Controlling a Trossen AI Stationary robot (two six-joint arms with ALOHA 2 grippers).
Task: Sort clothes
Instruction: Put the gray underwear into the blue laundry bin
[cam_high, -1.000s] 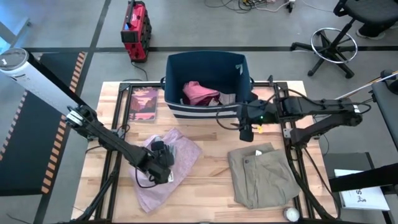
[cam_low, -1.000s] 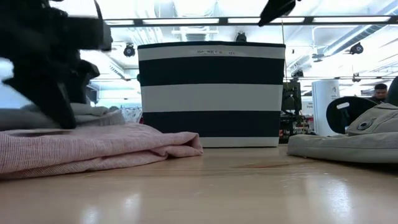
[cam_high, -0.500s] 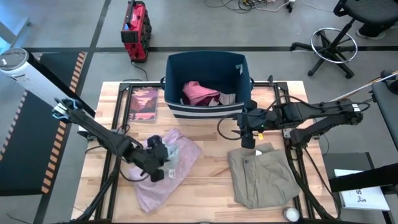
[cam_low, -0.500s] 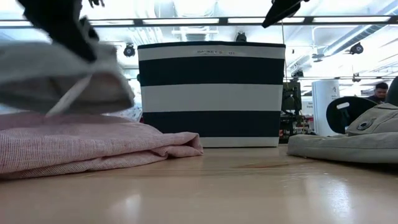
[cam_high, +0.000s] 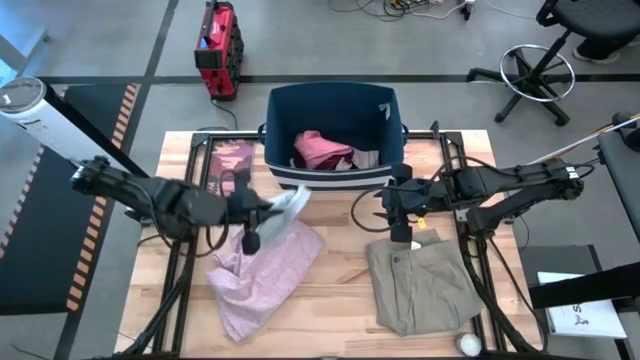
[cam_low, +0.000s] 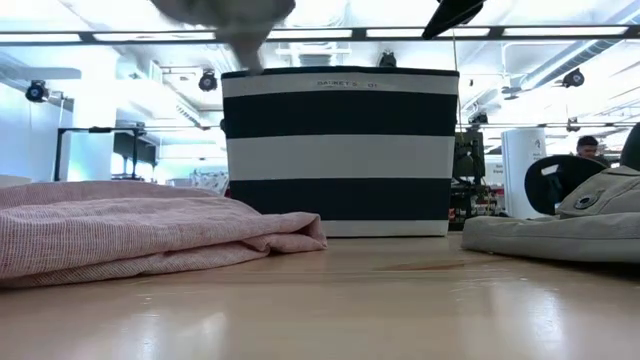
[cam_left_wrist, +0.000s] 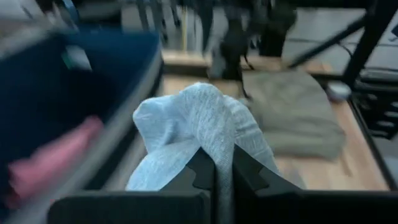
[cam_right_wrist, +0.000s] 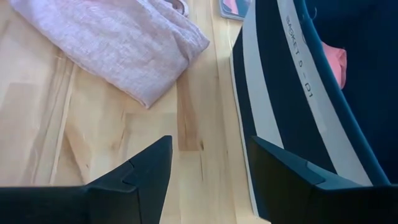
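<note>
Left gripper (cam_left_wrist: 216, 171) pinches a soft, ribbed pale-grey garment (cam_left_wrist: 199, 124), bunched beside the striped bin (cam_high: 335, 125). Right gripper (cam_right_wrist: 208, 168) hangs spread apart near the bin's front.

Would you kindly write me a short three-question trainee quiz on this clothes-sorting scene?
1. True or false: the left gripper is shut on the pale grey garment.
2. Which garment lies under the right gripper?
A. khaki-grey garment
B. large pale pink garment
C. pink garment in the bin
3. Fill in: the pink-covered book lies beside the navy ____.

Key: 1 true; 2 A; 3 bin.
</note>
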